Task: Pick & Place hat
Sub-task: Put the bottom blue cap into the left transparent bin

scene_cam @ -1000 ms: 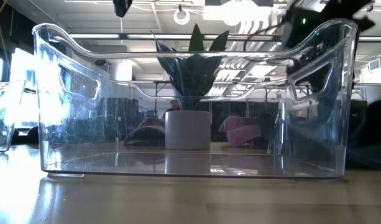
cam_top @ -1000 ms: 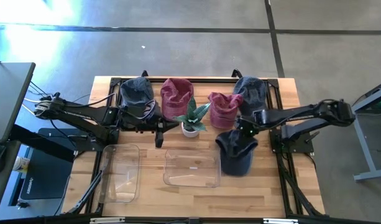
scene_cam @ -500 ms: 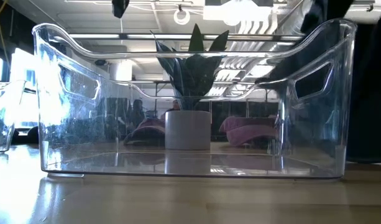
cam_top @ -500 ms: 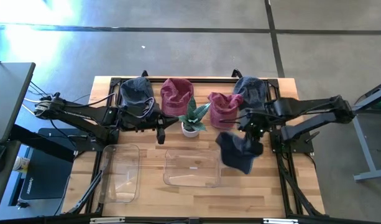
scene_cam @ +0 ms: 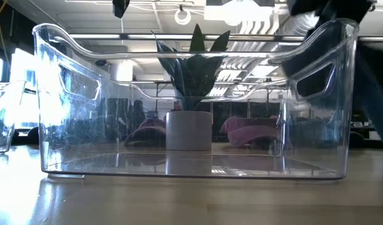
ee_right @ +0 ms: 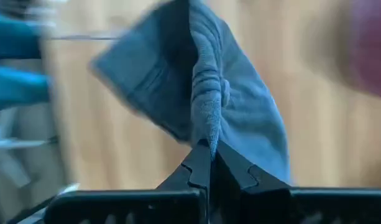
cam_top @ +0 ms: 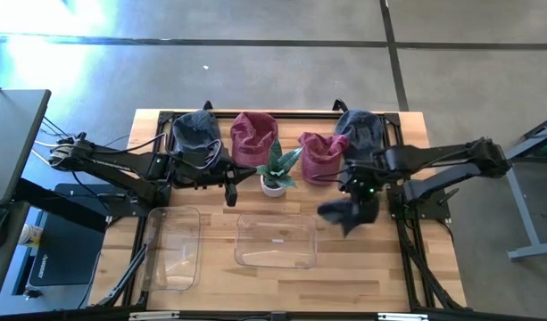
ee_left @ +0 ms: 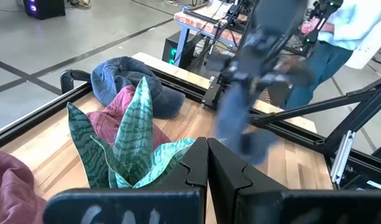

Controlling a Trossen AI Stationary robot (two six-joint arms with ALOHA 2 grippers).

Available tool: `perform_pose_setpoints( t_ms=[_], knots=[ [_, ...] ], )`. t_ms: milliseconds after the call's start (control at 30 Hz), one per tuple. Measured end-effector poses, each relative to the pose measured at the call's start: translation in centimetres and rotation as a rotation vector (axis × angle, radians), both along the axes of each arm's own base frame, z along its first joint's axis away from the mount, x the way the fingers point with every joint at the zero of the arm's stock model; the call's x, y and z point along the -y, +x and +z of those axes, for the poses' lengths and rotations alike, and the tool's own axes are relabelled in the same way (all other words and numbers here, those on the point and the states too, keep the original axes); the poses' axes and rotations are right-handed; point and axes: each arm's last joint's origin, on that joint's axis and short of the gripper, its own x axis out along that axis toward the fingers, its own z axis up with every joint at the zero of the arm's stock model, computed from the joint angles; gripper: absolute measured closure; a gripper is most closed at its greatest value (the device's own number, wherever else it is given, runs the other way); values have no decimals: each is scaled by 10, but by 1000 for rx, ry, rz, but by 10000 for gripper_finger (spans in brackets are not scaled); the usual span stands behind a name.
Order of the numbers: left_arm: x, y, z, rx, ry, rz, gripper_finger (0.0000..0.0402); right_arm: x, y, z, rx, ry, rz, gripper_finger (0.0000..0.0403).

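Note:
My right gripper (cam_top: 359,189) hangs over the table's right half, shut on a dark blue hat (cam_top: 348,215) that dangles beside the larger clear bin (cam_top: 275,239). The same hat shows in the right wrist view (ee_right: 202,93) and, blurred, in the left wrist view (ee_left: 246,118). Along the far side lie another dark blue hat (cam_top: 195,132), two red hats (cam_top: 253,138) (cam_top: 319,156) and a blue hat (cam_top: 360,129). My left gripper (cam_top: 228,191) waits shut left of the plant (cam_top: 275,172), holding nothing. My right gripper pinches a bunched fold of the hat's cloth (ee_right: 206,132) between its two fingers, which come from above, slanting down. The hat hangs slack below the fingers, clear of the table.
A potted plant (ee_left: 125,140) stands between the arms behind the larger bin (scene_cam: 191,100). A second, narrower clear bin (cam_top: 172,246) sits at the near left. A black frame rail (cam_top: 282,114) runs along the far edge. A person (ee_left: 348,37) stands beyond the table.
My right gripper has risen and rolled, carrying the dark blue hat. The hat stood on the table right of the larger bin; now it hangs lifted clear, collapsed into a slack fold.

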Motion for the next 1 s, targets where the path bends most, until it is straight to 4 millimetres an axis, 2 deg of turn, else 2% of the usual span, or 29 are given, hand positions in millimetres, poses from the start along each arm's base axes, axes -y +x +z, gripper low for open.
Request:
perform_pose_setpoints(
  t_ms=[233, 367, 433, 567, 733, 867, 1000],
  knots=[
    [0, 0, 0, 0, -6, -10, 402, 5, -5, -65, -26, -108, -25, 399],
    [0, 0, 0, 0, -6, -10, 402, 6, -12, -84, -66, -155, -92, 390],
    [0, 0, 0, 0, -6, -11, 402, 7, -13, -88, -83, -176, -158, 377],
    [0, 0, 0, 0, -7, -15, 402, 14, -20, -92, -138, -243, -410, 343],
    [1, 0, 0, -1, -10, -26, 402, 26, -25, -89, -207, -255, -520, 270],
    [1, 0, 0, -1, -10, -26, 402, 34, -23, -77, -201, -303, -560, 223],
    [1, 0, 0, -1, -11, -28, 402, 36, -15, -63, -150, -286, -461, 209]
  ],
)
